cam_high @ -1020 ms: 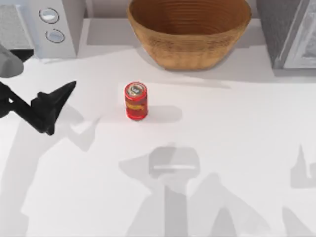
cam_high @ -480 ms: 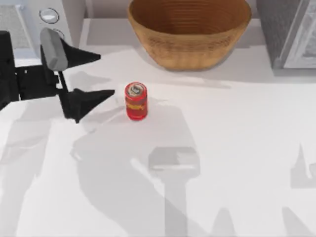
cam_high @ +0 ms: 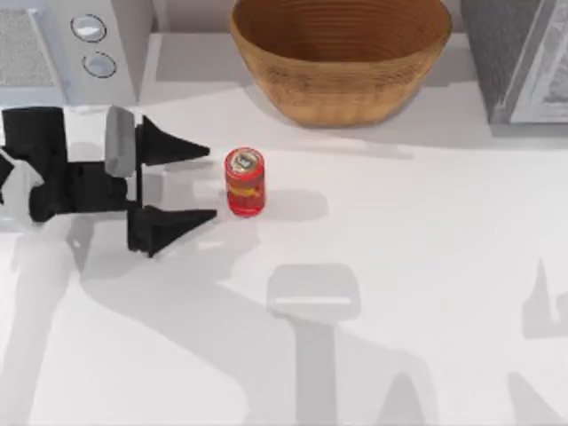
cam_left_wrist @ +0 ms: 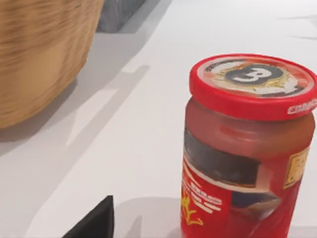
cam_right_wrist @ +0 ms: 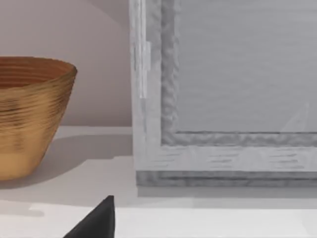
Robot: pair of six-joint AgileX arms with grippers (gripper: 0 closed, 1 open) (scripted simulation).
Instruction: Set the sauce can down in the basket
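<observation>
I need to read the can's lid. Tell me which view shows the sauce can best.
The left wrist view: the sauce can stands close up, its red lid and label legible. The top view shows the whole can upright on the table, small, just ahead of the open left gripper.

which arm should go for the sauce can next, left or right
Left. The left gripper is open beside the upright sauce can, fingers pointing at it, so it likely needs just a short advance to grasp. The basket sits behind the can.
</observation>
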